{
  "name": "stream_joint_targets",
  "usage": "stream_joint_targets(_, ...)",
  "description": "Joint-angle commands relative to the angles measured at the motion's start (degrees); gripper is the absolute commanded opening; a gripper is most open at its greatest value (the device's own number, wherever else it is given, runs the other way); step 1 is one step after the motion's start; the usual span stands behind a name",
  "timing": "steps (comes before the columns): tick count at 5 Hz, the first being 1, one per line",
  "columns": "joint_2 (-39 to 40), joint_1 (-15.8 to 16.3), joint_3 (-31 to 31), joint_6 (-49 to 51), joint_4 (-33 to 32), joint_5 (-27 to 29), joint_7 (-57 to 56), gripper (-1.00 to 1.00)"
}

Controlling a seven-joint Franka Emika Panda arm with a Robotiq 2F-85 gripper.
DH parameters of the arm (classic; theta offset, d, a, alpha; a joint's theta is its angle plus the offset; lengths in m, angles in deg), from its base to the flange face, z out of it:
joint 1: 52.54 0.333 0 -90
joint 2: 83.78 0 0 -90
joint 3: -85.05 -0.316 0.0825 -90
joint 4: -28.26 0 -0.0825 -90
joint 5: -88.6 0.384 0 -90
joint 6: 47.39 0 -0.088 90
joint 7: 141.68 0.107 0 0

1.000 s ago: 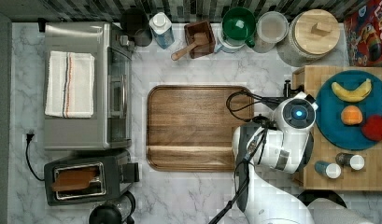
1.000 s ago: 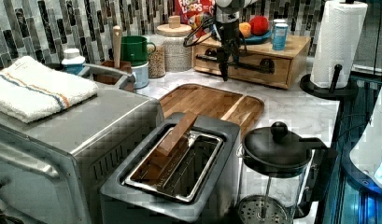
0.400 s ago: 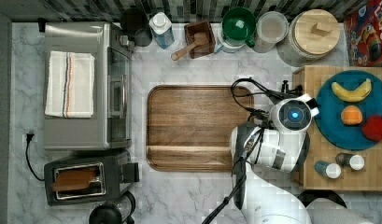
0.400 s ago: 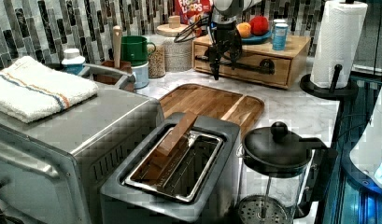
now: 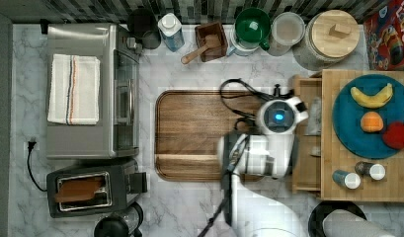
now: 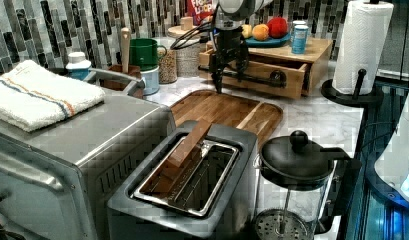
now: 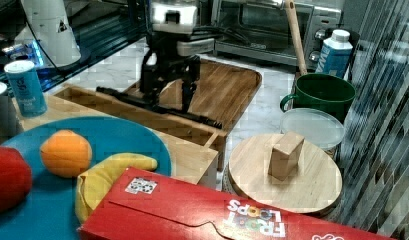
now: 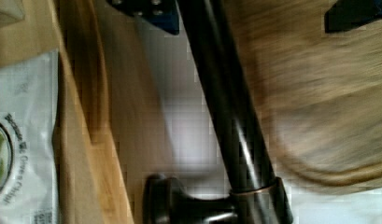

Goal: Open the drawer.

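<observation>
Left view: drawer (image 6: 272,75) pulled partway out of the bamboo stand (image 6: 312,52), at the back of the marble counter (image 6: 312,112) just past the walnut tray (image 6: 227,107). Black bar handle (image 6: 252,77) runs along the drawer front on two black brackets. Gripper (image 6: 227,67) hangs straight down at the handle, black fingers (image 6: 216,75) straddling the bar, fully open; can't tell if the pads touch the bar.

Right view: gripper (image 7: 167,95) over the handle (image 7: 157,107), one finger each side of the bar, tips reaching below it toward the tray (image 7: 222,90).

Top view: drawer (image 5: 308,133) sticks out toward the top view's left from under the stand top; arm wrist covers its front edge. White packet (image 5: 314,116) lies inside the drawer.

Wrist view: handle bar (image 8: 226,112) runs between the fingertips, a bracket (image 8: 179,205) joins it to the drawer front (image 8: 86,140); packet (image 8: 20,140) visible inside.

Teal plate (image 5: 355,128) with banana (image 5: 371,96) and orange (image 5: 372,122) sits on the stand.
</observation>
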Motion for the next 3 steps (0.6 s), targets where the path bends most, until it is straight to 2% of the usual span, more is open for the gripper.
stream_joint_targets(1,-3.95,11.32,-12.96,0.81,-2.49,2.73,4.03,1.0)
stream_joint_targets(3,-5.17,9.95,-14.13,2.0,-2.51,1.91,5.04,1.0)
